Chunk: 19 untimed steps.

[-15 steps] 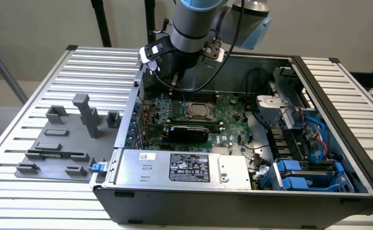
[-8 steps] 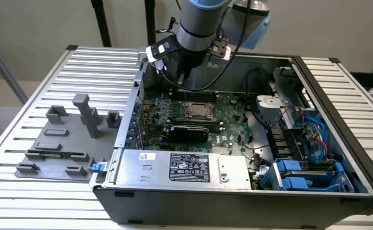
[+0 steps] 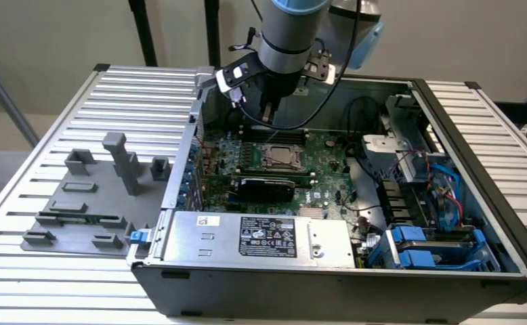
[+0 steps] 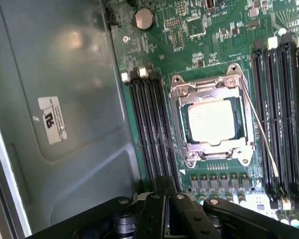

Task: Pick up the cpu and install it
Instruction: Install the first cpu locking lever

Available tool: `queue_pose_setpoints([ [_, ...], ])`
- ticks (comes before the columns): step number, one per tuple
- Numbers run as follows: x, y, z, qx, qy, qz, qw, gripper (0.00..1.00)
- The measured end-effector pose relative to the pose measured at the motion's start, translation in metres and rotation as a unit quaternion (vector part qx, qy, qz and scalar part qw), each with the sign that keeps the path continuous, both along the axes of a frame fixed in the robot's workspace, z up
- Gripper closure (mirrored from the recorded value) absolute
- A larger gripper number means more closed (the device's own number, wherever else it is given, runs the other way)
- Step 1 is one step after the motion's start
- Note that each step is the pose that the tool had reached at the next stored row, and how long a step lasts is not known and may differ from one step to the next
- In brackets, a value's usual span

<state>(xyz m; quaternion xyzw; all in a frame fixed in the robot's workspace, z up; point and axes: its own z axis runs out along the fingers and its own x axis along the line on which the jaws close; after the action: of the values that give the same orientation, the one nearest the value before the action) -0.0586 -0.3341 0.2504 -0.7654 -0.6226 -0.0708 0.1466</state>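
Fingers of my gripper are pressed together, holding nothing, above the green board; the cpu lies in its metal socket frame, apart from me.

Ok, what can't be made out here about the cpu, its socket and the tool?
Wrist view: markings on the cpu are washed out by glare; its edges are hidden by the socket frame.
Exterior view: the cpu is too small to tell whether the frame is latched.
Wrist view: the tool, shut, is cut off by the picture's edge.
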Motion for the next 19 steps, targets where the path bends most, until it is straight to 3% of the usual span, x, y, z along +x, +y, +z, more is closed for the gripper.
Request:
queue_pose_setpoints([
  [6,0.0,0.0001,-0.0032,-0.0009,0.0,-0.005,1.0,0.89],
  [14,-0.001,0.0002,-0.0146,-0.0067,0.0,-0.033,0.9994,0.89],
  [16,-0.001,0.0006,-0.0172,-0.0094,-0.0001,-0.037,0.9993,0.89],
  [19,-0.001,0.0031,-0.0205,-0.0159,-0.0003,-0.038,0.9991,0.89],
])
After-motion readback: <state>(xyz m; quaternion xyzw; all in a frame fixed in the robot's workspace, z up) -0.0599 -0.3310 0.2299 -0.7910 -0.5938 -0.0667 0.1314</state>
